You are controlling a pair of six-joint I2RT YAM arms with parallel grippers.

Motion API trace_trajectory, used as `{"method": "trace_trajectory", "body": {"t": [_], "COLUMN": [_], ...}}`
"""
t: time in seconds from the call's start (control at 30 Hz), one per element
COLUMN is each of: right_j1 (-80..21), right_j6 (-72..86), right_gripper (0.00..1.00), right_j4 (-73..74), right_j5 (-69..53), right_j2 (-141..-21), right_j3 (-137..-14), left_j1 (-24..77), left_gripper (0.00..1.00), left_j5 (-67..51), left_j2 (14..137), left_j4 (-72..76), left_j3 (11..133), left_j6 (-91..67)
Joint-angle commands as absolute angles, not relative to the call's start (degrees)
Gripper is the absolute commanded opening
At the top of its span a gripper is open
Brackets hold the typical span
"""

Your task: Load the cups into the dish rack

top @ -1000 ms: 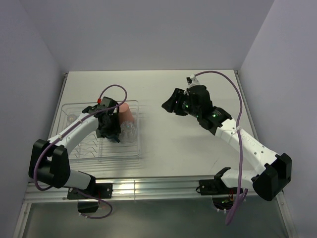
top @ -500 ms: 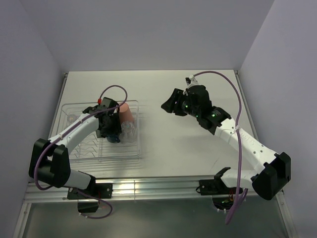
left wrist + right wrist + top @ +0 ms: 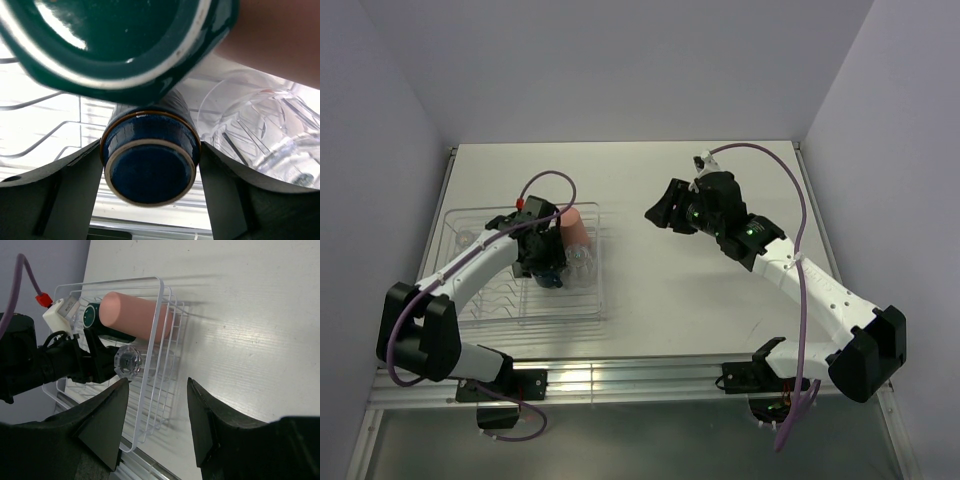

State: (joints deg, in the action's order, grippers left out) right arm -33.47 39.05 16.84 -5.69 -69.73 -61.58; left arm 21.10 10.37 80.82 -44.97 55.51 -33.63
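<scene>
My left gripper is inside the dish rack, with its jaws opening at the sides of the smaller navy mug, whose base faces the camera. The dark teal mug lies right above it, touching or nearly so. The salmon-pink tumbler lies in the rack's far right corner. A clear glass lies to the right of the navy mug. Another clear glass sits at the rack's far left. My right gripper is open and empty over the bare table, right of the rack.
In the right wrist view the rack's rim, the pink tumbler, the teal mug and a clear glass show beyond my open fingers. The table is white with walls on three sides.
My left gripper has opened wider inside the rack with the navy mug between its fingers. The right arm has barely moved.
</scene>
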Motion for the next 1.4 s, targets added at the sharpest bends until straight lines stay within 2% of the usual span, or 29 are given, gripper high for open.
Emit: {"method": "trace_trajectory", "body": {"t": [0.0,0.5,0.93,1.1,1.37], "right_j1": [-33.13,-33.13,-33.22,-33.22,-33.22], "right_j6": [37.79,37.97,38.32,37.97,36.48], "right_gripper": [0.58,0.58,0.58,0.58,0.61], "right_j4": [16.52,16.08,15.03,13.71,13.18], "right_j5": [-5.98,-6.06,-5.98,-5.45,-1.68], "right_j2": [-70.14,-70.23,-70.23,-68.56,-62.59], "right_j3": [-64.77,-64.42,-63.55,-62.23,-60.91], "left_j1": [21.18,21.18,21.18,21.18,21.18], "left_gripper": [0.81,0.83,0.85,0.86,0.87], "left_j5": [10.99,11.51,11.52,3.27,-9.83], "left_j2": [77.0,69.97,58.99,53.89,52.47], "left_j4": [-44.73,-50.18,-54.93,-49.85,-37.38], "left_j3": [55.81,60.99,72.24,72.6,75.41], "left_j6": [-33.31,-33.49,-32.87,-30.59,-27.86]}}
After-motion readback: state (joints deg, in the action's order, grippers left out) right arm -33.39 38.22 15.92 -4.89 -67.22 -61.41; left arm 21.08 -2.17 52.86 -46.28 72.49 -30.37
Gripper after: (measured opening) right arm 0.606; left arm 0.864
